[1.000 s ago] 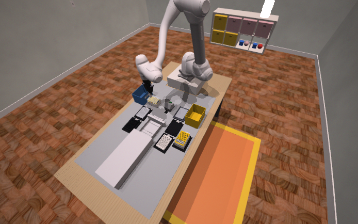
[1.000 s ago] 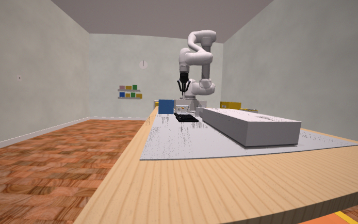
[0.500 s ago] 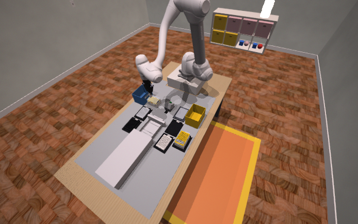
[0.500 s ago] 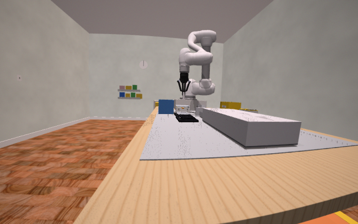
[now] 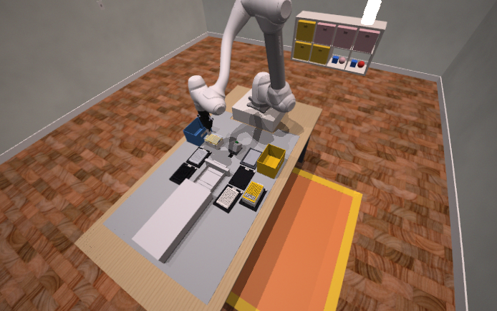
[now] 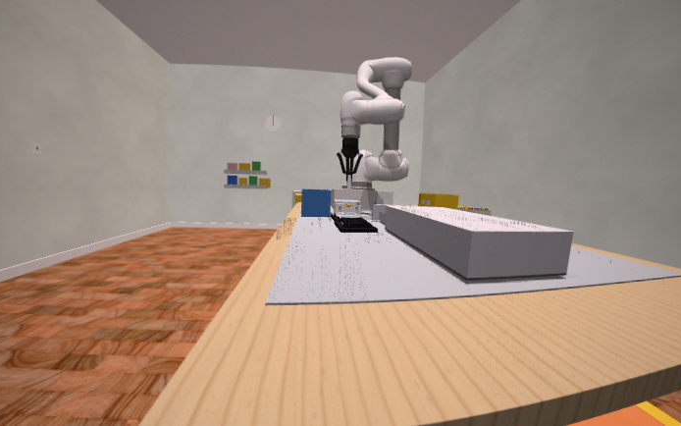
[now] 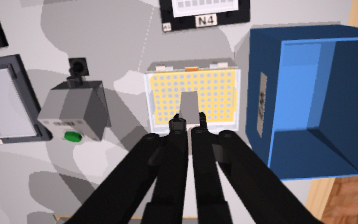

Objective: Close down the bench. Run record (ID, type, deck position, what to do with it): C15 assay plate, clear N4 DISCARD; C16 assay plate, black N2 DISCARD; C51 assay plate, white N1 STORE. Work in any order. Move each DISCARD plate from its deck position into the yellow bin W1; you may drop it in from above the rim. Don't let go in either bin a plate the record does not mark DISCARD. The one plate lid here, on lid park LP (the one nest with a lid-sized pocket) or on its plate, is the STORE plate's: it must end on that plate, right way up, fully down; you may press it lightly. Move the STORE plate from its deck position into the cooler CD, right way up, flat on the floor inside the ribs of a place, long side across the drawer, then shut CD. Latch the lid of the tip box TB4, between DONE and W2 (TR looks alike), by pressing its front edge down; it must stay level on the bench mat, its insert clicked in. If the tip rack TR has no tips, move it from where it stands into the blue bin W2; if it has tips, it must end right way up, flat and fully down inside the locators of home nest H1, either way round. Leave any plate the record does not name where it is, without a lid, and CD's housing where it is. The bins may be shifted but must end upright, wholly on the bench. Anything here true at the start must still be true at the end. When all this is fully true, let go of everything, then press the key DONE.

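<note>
The claw [image 7: 189, 126] is shut tight w/ nothing in it, poised over the tip box [image 7: 193, 98], which sits between the blue bin [image 7: 301, 105] and the key block [image 7: 73, 110]. Risk: an off-centre press could tilt the box or nudge the bin.

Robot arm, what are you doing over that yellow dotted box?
The white arm's tool is shut and holds nothing. It hangs just above the tip box, which sits between the blue bin and the grey key block with the green button. It looks set to press the box's lid down. The yellow bin holds nothing visible.
</note>
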